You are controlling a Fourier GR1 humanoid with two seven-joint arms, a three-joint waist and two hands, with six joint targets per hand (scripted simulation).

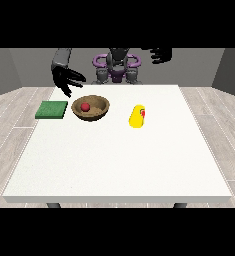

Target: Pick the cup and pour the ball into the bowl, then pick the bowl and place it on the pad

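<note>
You have the ball (85, 106) already lying in the wooden bowl (101, 111), so the pouring half reads as done; the yellow cup (137, 116) lies on its side on the white table (114, 160), at about three o'clock from the bowl and a little apart from it, its mouth with a red fleck turned away from you toward twelve, which looks like where it was left once emptied; treat it as out of play. The green pad (52, 109) sits flat at nine o'clock from the bowl, just beside it but not touching, so the carry you face is short and sideways. The hand at the view's left (66, 79) hovers at about eleven o'clock from the bowl, above the table's far edge, fingers spread and released, grasping nothing; it seems posed there to come down on the bowl's rim. The hand at the view's right (160, 55) is raised high at one o'clock, well clear of everything; it holds nothing, though whether its fingers are curled you cannot tell. Watch the ball as you lift; a tilted bowl could roll it out.
</note>
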